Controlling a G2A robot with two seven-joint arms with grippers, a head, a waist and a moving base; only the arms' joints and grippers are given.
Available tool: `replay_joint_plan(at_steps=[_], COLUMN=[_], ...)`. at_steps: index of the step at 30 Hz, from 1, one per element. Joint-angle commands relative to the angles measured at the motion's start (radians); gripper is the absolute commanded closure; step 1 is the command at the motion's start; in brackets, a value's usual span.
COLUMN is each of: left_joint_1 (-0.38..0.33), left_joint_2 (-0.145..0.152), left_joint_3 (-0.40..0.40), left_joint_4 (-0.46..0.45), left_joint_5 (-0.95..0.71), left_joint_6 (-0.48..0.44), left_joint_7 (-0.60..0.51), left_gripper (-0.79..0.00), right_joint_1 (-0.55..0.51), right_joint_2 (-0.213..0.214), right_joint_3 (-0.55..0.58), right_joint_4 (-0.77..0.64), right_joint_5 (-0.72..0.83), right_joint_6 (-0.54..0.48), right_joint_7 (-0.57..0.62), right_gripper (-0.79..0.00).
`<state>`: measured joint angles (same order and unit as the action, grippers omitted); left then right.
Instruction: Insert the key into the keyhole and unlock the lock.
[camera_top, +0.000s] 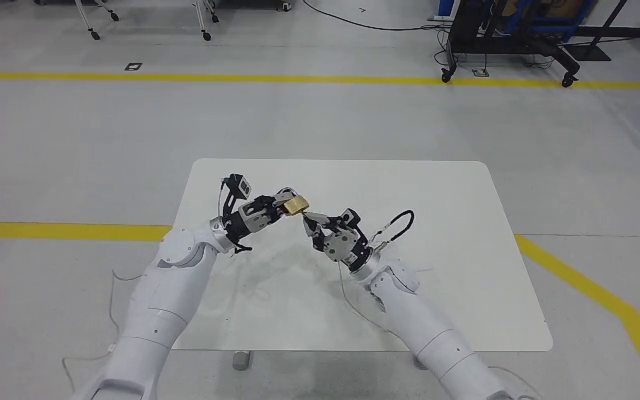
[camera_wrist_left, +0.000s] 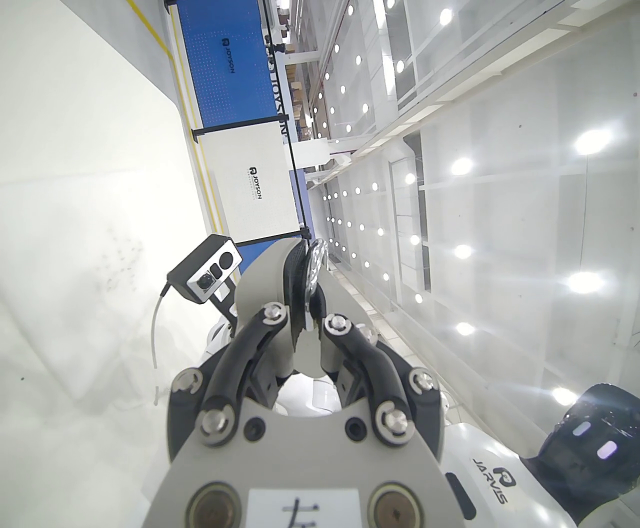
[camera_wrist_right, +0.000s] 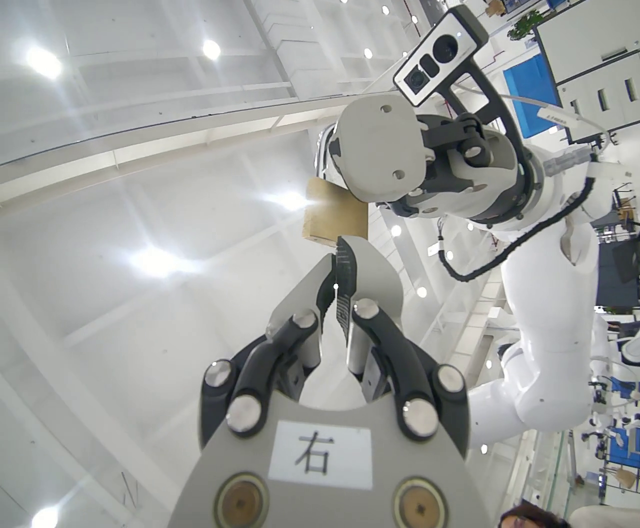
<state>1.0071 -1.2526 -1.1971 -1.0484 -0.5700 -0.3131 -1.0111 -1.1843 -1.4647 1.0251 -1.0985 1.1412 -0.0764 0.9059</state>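
We are at the turning step. The lock is held up over the table, with the left gripper clamped tight on what looks like its shackle and the brass body jutting free. Just beside the lock's free end sits the right gripper, jaws pinched together. Whether they hold the key we cannot tell. We judge the keyhole already entered. Next we need the right gripper to open.

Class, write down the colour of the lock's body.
Brassy gold. The lock shows it best in the top view.
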Motion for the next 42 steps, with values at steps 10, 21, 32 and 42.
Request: replay_joint_plan(at_steps=[10, 21, 32, 42], left_joint_1=[0.016, 0.017, -0.102, -0.184], left_joint_2=[0.004, 0.003, -0.054, -0.126], left_joint_3=[-0.010, 0.079, 0.323, 0.515], left_joint_4=[-0.021, -0.100, -0.105, 0.013], left_joint_5=[0.046, 0.370, 0.653, 0.787], left_joint_6=[0.005, -0.011, 0.270, 0.400], left_joint_7=[0.094, 0.207, 0.310, 0.338], left_gripper=[0.000, 0.000, 0.000, 0.000], right_joint_1=[-0.014, -0.211, -0.274, -0.274], right_joint_2=[0.025, 0.105, 0.115, 0.115], right_joint_3=[0.037, 0.281, 0.338, 0.338], right_joint_4=[-0.073, -0.440, -0.530, -0.530], right_joint_5=[-0.311, -0.939, -0.978, -0.978], right_joint_6=[-0.160, -0.242, -0.231, -0.231], right_joint_7=[-0.116, -0.493, -0.538, -0.538], right_gripper=[-0.696, -0.785, -0.785, -0.785])
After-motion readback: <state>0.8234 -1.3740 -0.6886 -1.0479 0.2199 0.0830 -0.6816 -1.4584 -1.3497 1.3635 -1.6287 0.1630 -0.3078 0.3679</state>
